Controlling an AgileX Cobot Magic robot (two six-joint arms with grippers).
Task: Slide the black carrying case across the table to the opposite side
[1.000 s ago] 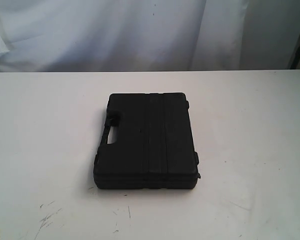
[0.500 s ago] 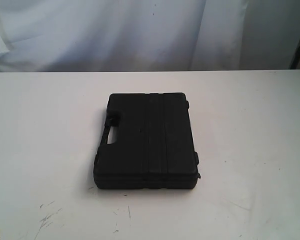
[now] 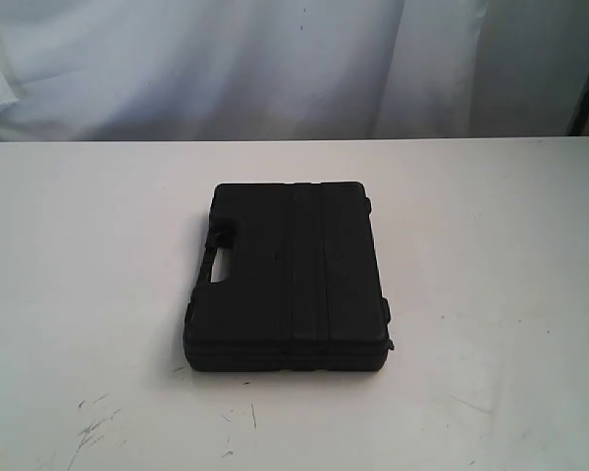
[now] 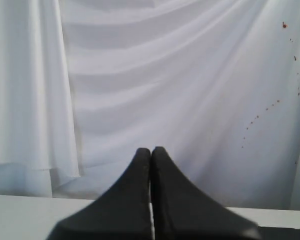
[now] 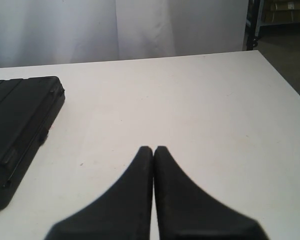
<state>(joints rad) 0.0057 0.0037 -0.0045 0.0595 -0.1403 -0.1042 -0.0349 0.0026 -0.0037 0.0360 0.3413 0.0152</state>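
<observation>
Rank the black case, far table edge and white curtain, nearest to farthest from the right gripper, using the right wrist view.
From the right gripper:
1. black case, lying off to its side on the table.
2. far table edge, beyond the case.
3. white curtain, hanging behind that edge.

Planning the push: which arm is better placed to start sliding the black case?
Probably right. The right gripper, shut, looks at the black case from its side across bare table. The left gripper, also shut, faces mostly curtain.

Both the left claw [image 4: 151, 149] and right claw [image 5: 153, 148] are black, tapered.
</observation>
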